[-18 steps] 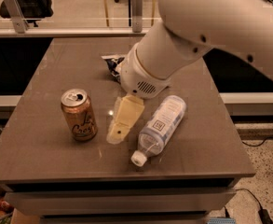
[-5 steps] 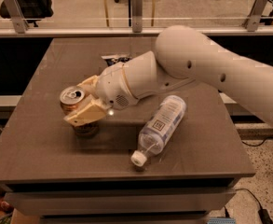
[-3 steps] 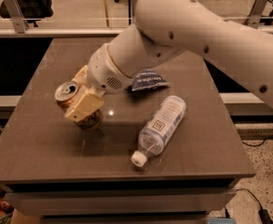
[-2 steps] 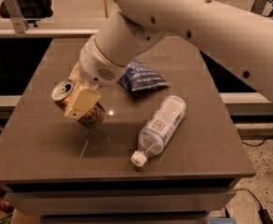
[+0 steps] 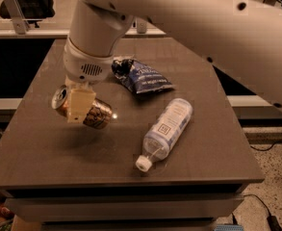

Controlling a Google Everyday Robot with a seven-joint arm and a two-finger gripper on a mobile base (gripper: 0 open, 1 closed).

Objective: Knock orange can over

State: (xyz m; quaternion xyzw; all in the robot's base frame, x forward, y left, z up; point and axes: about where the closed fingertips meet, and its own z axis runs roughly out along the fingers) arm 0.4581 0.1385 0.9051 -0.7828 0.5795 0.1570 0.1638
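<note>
The orange can (image 5: pixel 100 116) is tipped far over above the left part of the dark table (image 5: pixel 39 153). Its silver top (image 5: pixel 59 98) points left and slightly up, and its base points right. My gripper (image 5: pixel 80 105) hangs from the big white arm (image 5: pixel 97 37) and lies right across the can's middle, touching it and hiding part of its side. The can is held above the table.
A clear plastic bottle with a white cap (image 5: pixel 165 130) lies on its side right of the can. A dark blue snack bag (image 5: pixel 141 76) lies behind it. The white arm spans the upper view. The table's front edge is near.
The can has gone from upright to tipped over towards the left. My gripper has moved left with it, and the arm has swung aside, which uncovers the blue bag.
</note>
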